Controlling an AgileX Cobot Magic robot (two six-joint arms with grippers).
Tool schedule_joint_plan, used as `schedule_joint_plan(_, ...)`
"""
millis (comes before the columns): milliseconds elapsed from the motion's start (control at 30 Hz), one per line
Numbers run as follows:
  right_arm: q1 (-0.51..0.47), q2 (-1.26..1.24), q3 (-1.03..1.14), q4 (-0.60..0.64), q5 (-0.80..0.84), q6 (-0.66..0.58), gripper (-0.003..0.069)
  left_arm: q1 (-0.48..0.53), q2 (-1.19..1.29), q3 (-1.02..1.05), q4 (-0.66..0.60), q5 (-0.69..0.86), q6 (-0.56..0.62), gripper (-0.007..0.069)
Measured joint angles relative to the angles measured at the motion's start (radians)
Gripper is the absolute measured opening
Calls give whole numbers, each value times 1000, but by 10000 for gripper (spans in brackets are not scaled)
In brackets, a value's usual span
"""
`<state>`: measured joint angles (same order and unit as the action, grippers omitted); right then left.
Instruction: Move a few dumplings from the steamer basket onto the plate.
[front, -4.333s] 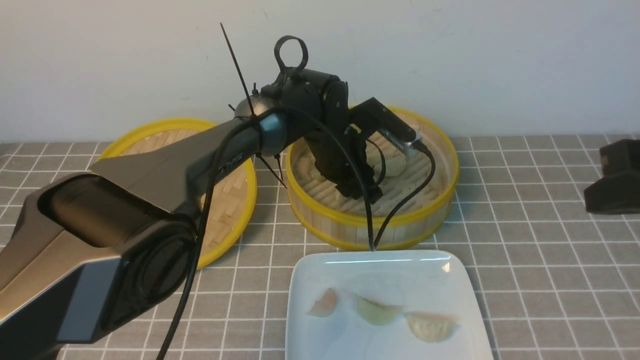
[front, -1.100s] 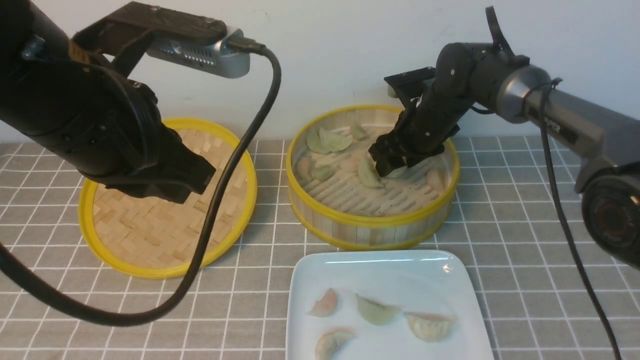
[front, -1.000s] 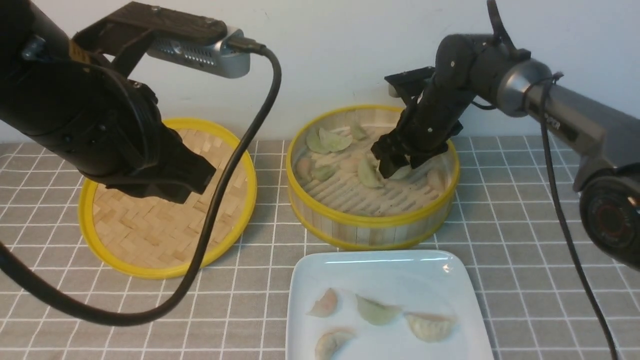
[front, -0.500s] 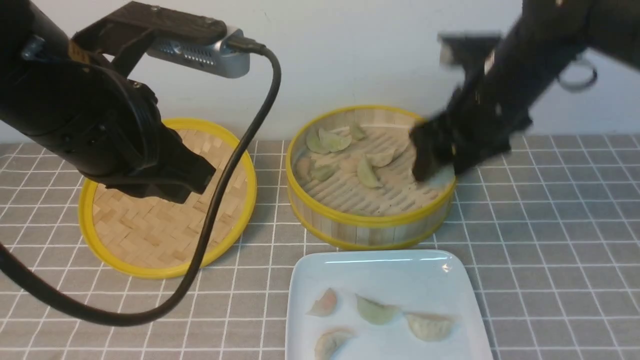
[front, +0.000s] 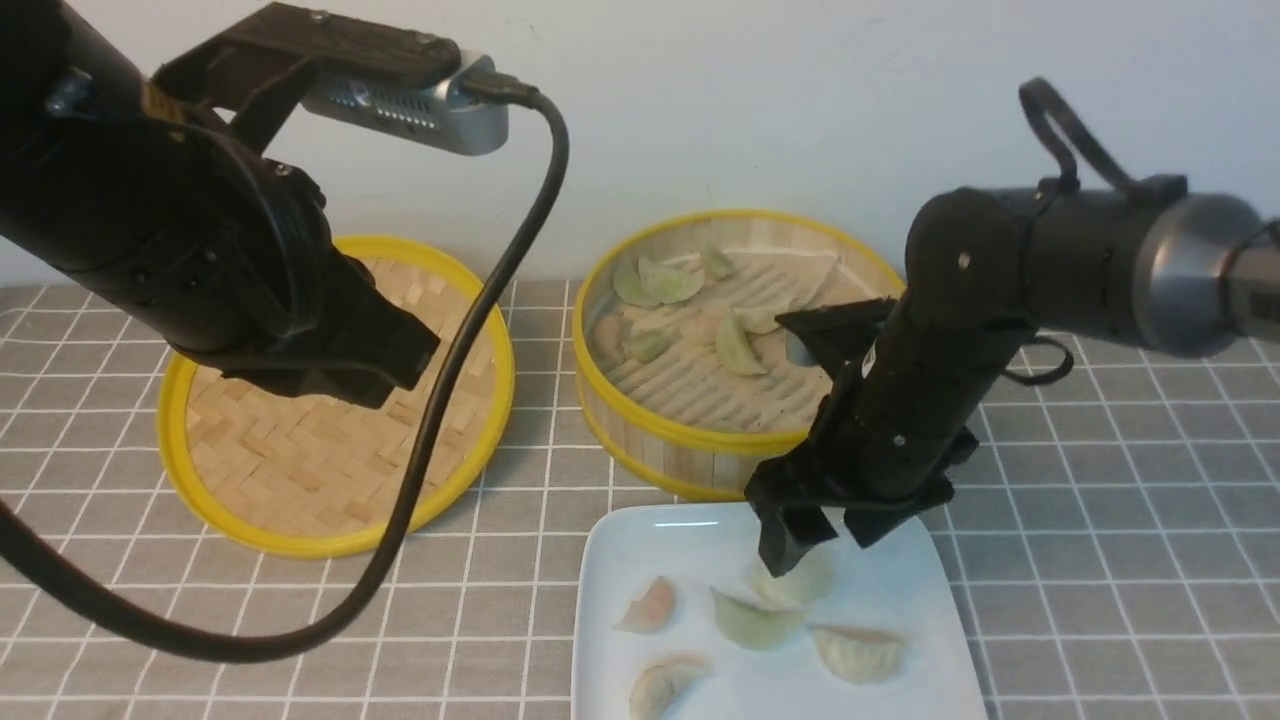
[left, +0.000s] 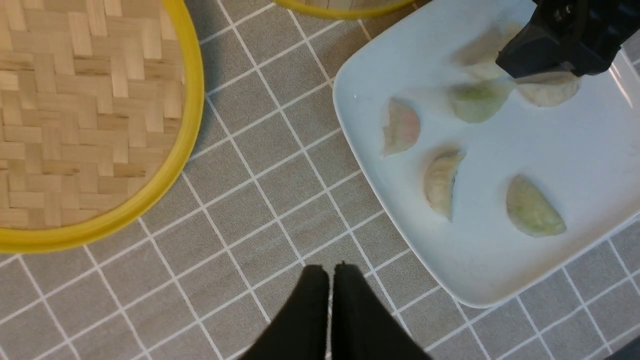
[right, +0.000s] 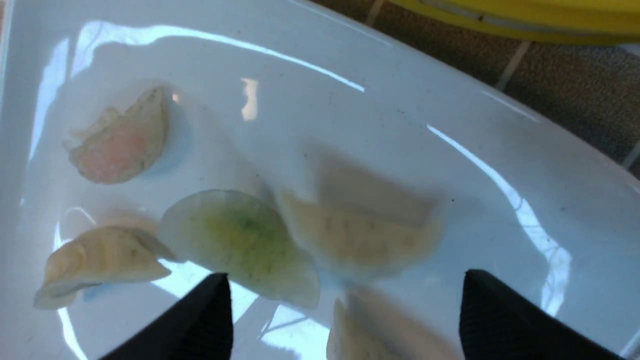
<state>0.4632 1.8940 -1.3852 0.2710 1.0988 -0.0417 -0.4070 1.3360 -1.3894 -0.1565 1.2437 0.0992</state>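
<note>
From the front, the right hand (front: 826, 540) hangs low over the far part of the plate (front: 612, 560) with its fingers spread wide. Directly under its tips a cream dumpling (front: 800, 583) lies on the white surface, and neither finger seems to touch it. Four more dumplings (front: 752, 622) lie on the plate, on the side of the hand away from the steamer basket (front: 690, 462). The basket stands just behind the hand, with several dumplings inside. A woven, yellow-rimmed lid (front: 300, 480) leans tilted against the wall, well off to the hand's side.

From the left wrist, the left hand (left: 330, 272) hovers above bare tabletop with its two fingers pressed together and nothing between them. The lid is to one side of it and the plate to the other. Six dumplings show on the plate here, the farthest one partly under the right hand.

From the right wrist, the two dark fingertips (right: 210, 310) stand far apart. The cream dumpling, slightly blurred, lies on the plate between them, clear of both and overlapping a green one.
</note>
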Motion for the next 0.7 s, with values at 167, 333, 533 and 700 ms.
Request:
schedule_joint_plan(167,0,-84,-49,-10,93,5,532,0,0,0,-30,-23,9,-5)
schedule_joint_plan(333,0,-326,-40,-61,123,42,232,0,0,0,-58,-23,19,-5)
schedule_joint_plan(533,0,-815,128,-139,112,123,-2,0,0,0,-65,-23,22,-5)
schedule_joint_plan(700,0,-1316,415,-192,-196,187,-12,0,0,0,-75,-23,24,-5)
